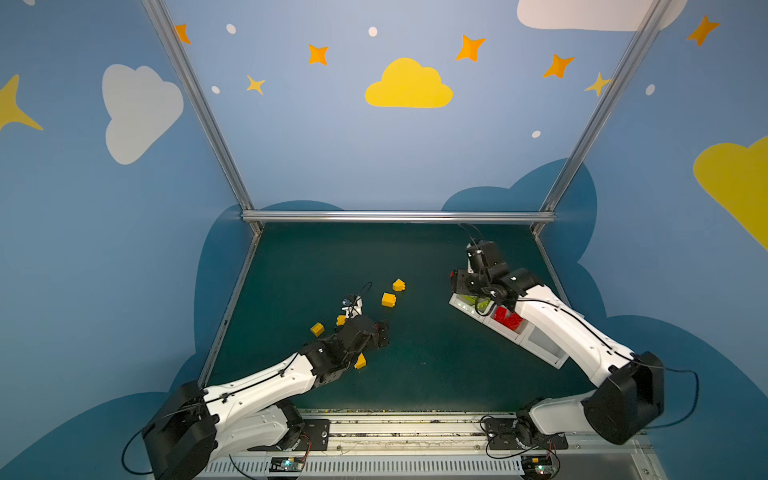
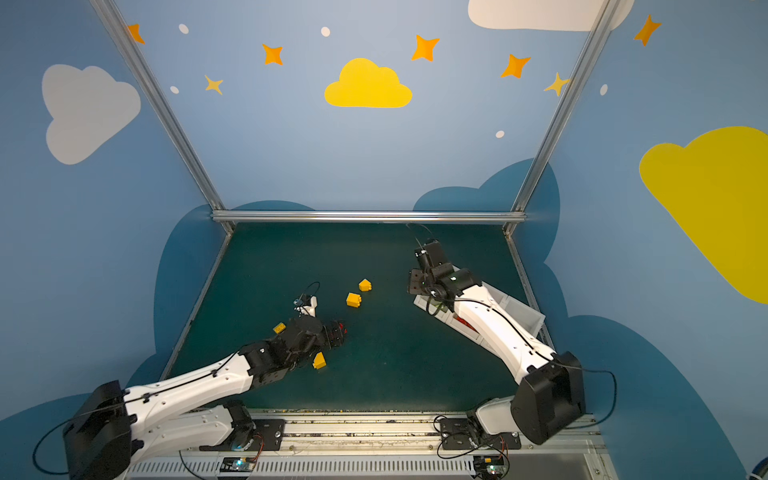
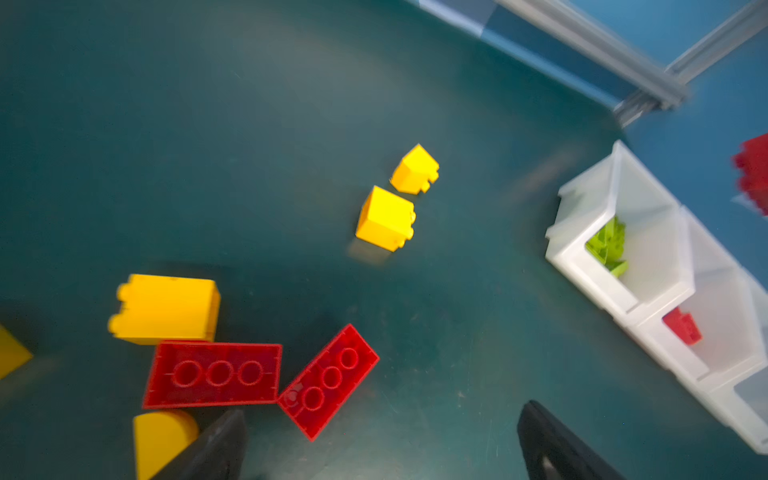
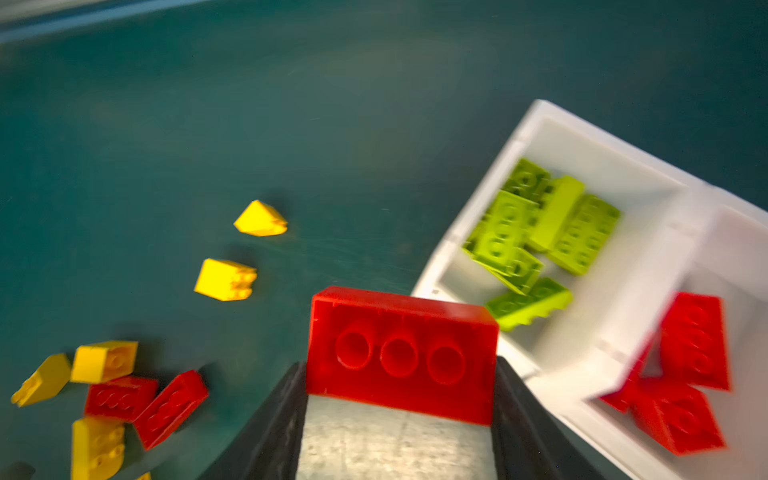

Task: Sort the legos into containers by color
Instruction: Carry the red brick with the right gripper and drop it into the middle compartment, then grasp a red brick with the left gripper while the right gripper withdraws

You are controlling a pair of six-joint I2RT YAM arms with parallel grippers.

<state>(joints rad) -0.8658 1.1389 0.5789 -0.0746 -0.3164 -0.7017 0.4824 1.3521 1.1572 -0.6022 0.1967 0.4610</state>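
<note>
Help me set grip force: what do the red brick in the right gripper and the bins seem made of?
The red brick looks like hard glossy plastic: crisp moulded rings, bright sheen. The bins look like white plastic, satin, perhaps slightly translucent: thin moulded walls.

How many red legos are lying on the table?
2: one red lego against a yellow lego, a second red lego angled at its end, by the left gripper. Others may be hidden.

Yellow legos (image 1: 389,299) scattered, white containers (image 1: 542,345) right
</note>
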